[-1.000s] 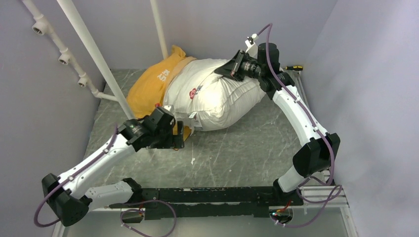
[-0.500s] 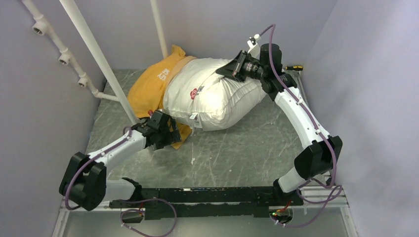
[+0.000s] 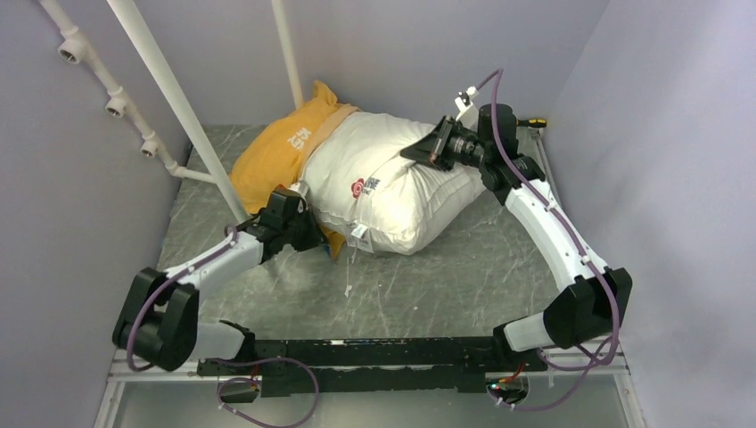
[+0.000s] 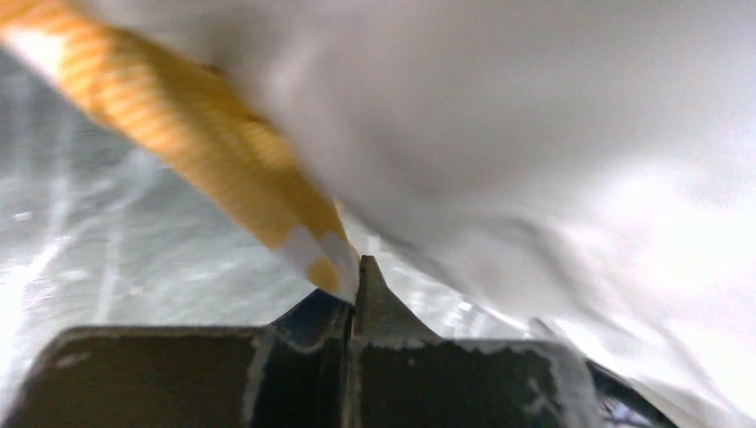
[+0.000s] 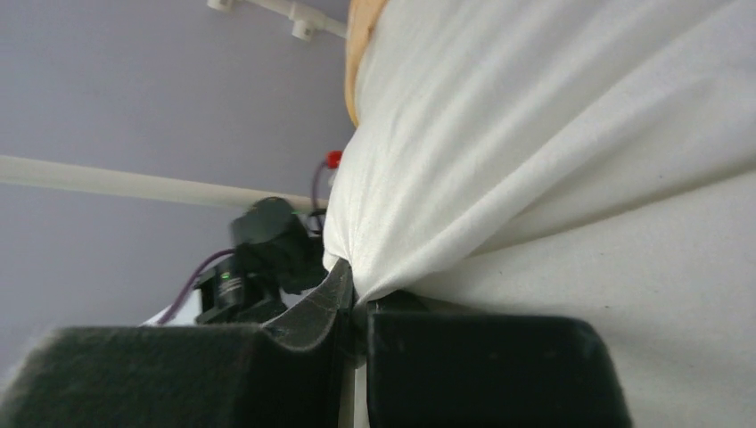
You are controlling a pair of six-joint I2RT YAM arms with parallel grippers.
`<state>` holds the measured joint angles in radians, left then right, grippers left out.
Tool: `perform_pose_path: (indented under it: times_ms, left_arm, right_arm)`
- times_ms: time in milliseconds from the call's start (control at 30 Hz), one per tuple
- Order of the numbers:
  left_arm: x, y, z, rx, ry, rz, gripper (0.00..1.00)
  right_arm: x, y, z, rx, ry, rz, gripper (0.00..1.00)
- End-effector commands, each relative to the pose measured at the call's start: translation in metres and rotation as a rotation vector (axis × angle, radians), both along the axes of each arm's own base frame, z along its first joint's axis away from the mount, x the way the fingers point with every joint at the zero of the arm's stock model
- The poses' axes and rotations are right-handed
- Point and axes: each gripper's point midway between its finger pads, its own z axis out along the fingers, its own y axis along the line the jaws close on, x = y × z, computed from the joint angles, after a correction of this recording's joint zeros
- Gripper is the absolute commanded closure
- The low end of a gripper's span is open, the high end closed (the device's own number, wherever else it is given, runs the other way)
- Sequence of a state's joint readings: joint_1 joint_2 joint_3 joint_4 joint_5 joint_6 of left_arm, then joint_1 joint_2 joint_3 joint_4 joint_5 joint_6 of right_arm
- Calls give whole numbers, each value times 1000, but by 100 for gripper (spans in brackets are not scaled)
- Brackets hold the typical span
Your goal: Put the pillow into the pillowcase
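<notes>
Lilac walls [image 3: 401, 45] box in a grey marbled tabletop [image 3: 446, 276], with white pipes [image 3: 165, 89] slanting across its left side. The pillow [image 3: 392, 192] lies toward the back, its far-left end inside the yellow-orange pillowcase [image 3: 272, 152] and most of its white bulk bare. The left gripper [image 4: 355, 278] sits low at the case's near opening edge. Its jaws are pressed together on what looks like the hem, though that wrist view is blurred. The right gripper [image 5: 357, 299] is at the pillow's far-right end, jaws pinching a tuck of the white cover.

The step in hand seems to be drawing the case further along the pillow. To do it well, the left arm should pull the hem rightward, low along the tabletop, while the right arm braces the pillow against that pull or feeds it leftward. The bite on thin fabric is small, so a slow, steady pull suits; a jerk could slip the hem free.
</notes>
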<state>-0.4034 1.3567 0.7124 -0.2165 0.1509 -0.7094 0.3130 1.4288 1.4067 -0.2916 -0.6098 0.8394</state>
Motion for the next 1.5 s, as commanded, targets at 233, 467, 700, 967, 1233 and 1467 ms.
perform_pose_path:
  times_ms: [233,467,700,967,1233,1467]
  left_arm:
    - [-92,-186,183,-265,-357,-598,100]
    - [-156,-274,204,-220,-405,-836,100]
    - [-123,-246,152,-177,-317,-623,100]
    - [-95,-157,131,-30,-252,-389,22]
    - [-98,-54,108,81,-83,-99,8]
    - [-113,-35,64,19,68,-51,3]
  right_arm:
    - [-18,-16,-47,-19,-126,-38,100]
    - [-16,-27,-79,3,-109,-143,100]
    - [-14,-69,-110,-341,-65,-240,56]
    - [-51,-137,-82,-608,-5,-426,1]
    - [-118,-191,-127,-715,257,-580,0]
    - [-155,-206,-139,-669,347,-645,0]
